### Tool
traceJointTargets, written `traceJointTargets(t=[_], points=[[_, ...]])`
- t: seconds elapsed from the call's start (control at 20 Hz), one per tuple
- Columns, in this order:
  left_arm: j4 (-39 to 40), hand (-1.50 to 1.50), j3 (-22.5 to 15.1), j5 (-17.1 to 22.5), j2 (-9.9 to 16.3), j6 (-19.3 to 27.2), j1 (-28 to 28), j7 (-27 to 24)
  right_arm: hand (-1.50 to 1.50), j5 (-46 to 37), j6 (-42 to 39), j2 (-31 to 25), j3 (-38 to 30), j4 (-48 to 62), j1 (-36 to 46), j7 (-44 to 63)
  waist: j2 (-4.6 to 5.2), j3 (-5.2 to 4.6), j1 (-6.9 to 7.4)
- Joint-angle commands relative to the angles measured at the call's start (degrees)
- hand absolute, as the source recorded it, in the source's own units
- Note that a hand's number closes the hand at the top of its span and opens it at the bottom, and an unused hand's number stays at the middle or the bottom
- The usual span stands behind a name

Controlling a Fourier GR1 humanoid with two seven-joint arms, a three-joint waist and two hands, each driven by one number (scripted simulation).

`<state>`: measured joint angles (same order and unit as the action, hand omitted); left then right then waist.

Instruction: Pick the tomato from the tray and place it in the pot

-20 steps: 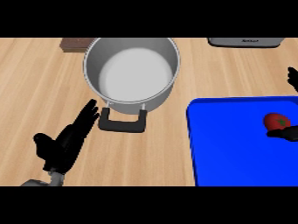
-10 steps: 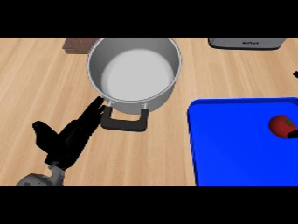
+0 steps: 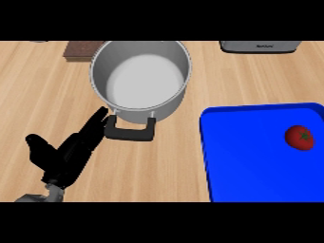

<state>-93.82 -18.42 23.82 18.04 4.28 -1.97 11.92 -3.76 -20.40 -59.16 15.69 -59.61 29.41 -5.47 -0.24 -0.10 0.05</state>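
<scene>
The tomato lies on the blue tray, near the tray's right rim and toward its far half, with nothing touching it. The tray sits at the right of the wooden desk, running out of view at the lower and right edges. The grey pot stands left of the tray and farther back, apart from it, its pale inside showing and holding nothing; its black handle sticks out toward the near side. The left robot hand shows at the lower left, fingers straight and close together, thumb out to the left, clamped on nothing; its fingertips reach up just beside the pot's handle and lower wall, though contact cannot be told. A tiny dark speck at the right edge may belong to the right robot hand, but too little shows to tell. At the far edge sit a dark brown block behind the pot and a grey appliance.
</scene>
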Motion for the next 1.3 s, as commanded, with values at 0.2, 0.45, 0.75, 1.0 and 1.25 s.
traceJointTargets(t=[0.2,0.45,0.75,1.0,1.25], points=[[4.6,0.0,0.6,-2.2,-3.0,-0.3,-1.4,-1.7,-1.5,8.3,-11.8,-3.2,-5.1,-14.8,-0.6,22.4,-0.05,0.0,-0.99],[-1.1,0.0,-0.1,-3.8,-2.9,-0.7,3.7,-1.5,-1.5,10.4,-11.6,3.0,-7.0,-19.2,-1.7,31.7,0.06,0.05,-0.11],[2.1,0.0,3.4,-3.3,-4.3,-2.2,-2.2,3.7,-1.5,3.9,-10.9,9.7,-8.6,-19.1,-4.5,30.8,0.21,0.09,-0.04],[-2.0,0.0,2.9,-4.8,-5.3,-2.5,0.5,3.2,-1.5,-5.2,-9.4,12.8,-6.9,-18.1,-6.6,27.1,0.23,0.1,0.24],[0.6,0.0,3.2,-6.4,-6.1,-3.3,1.9,1.4,-1.5,-11.8,-7.8,11.4,-6.9,-20.6,-10.8,27.5,0.21,0.09,0.02]])
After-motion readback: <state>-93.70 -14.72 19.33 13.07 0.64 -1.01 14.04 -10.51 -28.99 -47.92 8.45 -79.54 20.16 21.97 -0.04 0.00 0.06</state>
